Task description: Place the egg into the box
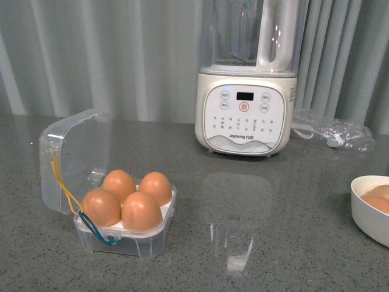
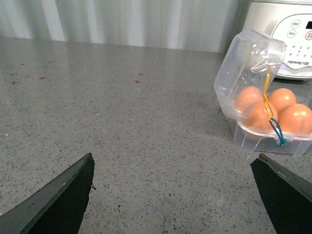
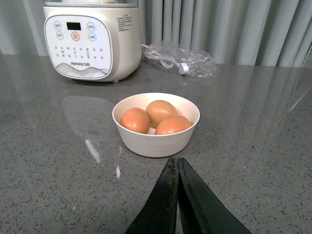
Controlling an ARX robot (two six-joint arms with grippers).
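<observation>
Front view: four eggs stand long-axis upright in the open box; wrist views: left pincer spread, right pincer pressed together.

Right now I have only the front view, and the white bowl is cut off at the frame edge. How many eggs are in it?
Observer: Three brown eggs lie in the white bowl, as the right wrist view shows.
Operator: Neither arm shows here. Is the right gripper holding anything?
Observer: No. The right gripper is shut and empty, its fingertips pointing at the bowl but short of it.
Operator: And the left?
Observer: The left gripper is open and empty above bare countertop, with the clear egg case off to one side.
</observation>
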